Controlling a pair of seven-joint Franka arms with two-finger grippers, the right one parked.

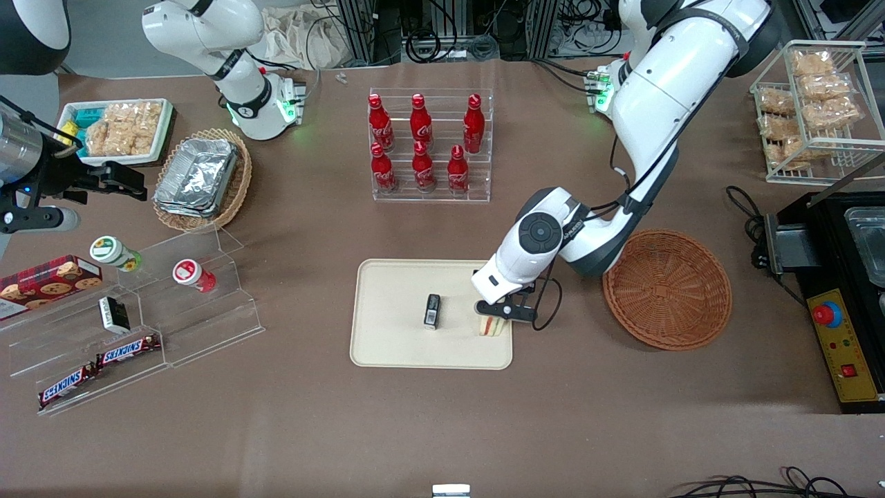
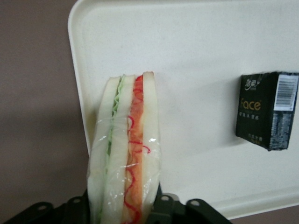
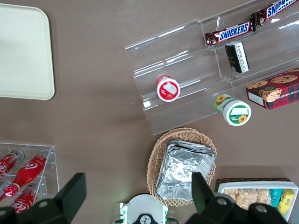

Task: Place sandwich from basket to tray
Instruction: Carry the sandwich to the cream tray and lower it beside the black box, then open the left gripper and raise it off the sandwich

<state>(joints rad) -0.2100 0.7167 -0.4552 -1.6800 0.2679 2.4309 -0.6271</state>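
A: Where is the sandwich (image 1: 491,326)?

B: It stands on edge at the tray's (image 1: 387,346) rim nearest the basket (image 1: 668,289), its cut edge with the red and green filling facing the front camera. The wrist view shows it wrapped in clear film, bread slices upright, over the tray's corner.

A: And the tool (image 1: 503,312)?

B: It sits right on top of the sandwich, low over the tray. The wrist view shows the sandwich (image 2: 125,154) running down between the tool's dark parts, but whether the fingers are clamped on it or let go cannot be told.

A: What else is on the tray (image 2: 196,93)?

B: A small black box (image 1: 432,310) near the middle, apart from the sandwich. In the wrist view the box (image 2: 267,110) shows a barcode.

A: The basket?

B: It holds nothing visible and rests on the counter (image 1: 442,429) beside the tray, toward the working arm's end.
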